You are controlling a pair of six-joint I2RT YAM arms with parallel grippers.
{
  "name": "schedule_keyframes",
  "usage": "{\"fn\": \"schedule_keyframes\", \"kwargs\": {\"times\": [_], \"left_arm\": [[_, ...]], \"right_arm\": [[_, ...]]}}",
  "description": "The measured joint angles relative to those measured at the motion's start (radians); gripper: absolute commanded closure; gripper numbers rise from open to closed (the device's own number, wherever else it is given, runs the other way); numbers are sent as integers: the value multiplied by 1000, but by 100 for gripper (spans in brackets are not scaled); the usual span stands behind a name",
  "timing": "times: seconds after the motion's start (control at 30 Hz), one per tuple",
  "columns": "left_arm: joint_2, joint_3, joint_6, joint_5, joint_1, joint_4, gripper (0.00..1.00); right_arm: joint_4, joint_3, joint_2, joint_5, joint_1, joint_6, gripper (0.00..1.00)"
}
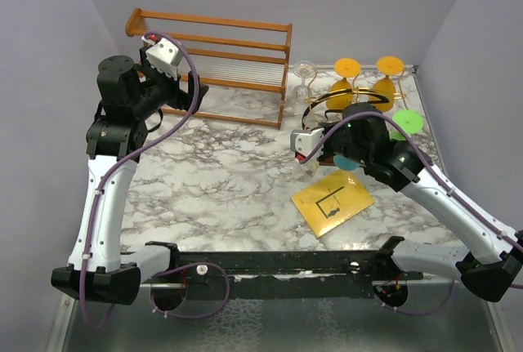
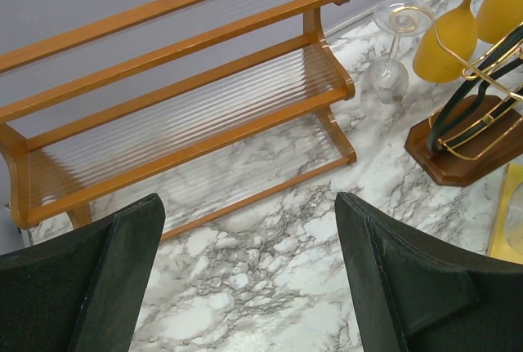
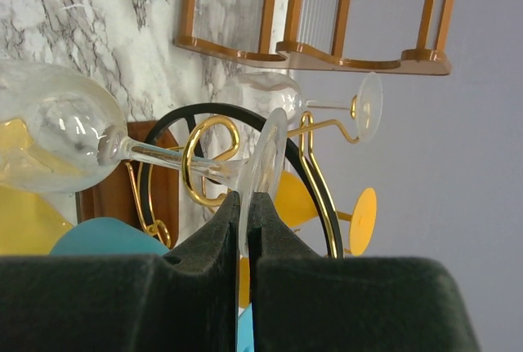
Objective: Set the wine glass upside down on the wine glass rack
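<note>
My right gripper (image 3: 249, 201) is shut on the rim of the flat foot of a clear wine glass (image 3: 57, 135). The glass's stem (image 3: 163, 156) crosses a gold curled hook (image 3: 208, 160) of the wine glass rack (image 3: 319, 180); I cannot tell whether the two touch. The rack is a gold wire stand with a dark hoop on a brown wooden base (image 2: 466, 144). In the top view my right gripper (image 1: 315, 152) sits at the rack's (image 1: 359, 95) near left side. My left gripper (image 2: 248, 201) hangs open over bare marble, in front of the shelf (image 1: 192, 91).
An orange-brown slatted shelf (image 1: 221, 58) stands at the back left. Another clear glass (image 1: 304, 74) and two yellow glasses (image 1: 347, 82) hang upside down on the rack, with a green foot (image 1: 406, 121) and a teal glass (image 1: 347, 162). A yellow card (image 1: 333, 201) lies on the table.
</note>
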Motion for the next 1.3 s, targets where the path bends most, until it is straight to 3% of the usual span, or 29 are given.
{"fn": "schedule_keyframes", "kwargs": {"times": [0.6, 0.87, 1.3], "left_arm": [[0, 0, 3, 17, 0, 0, 12], [0, 0, 3, 25, 0, 0, 12], [0, -4, 5, 36, 4, 0, 12]], "right_arm": [[10, 24, 36, -37, 0, 36, 99], [25, 24, 47, -37, 0, 45, 88], [32, 24, 59, -39, 0, 53, 83]]}}
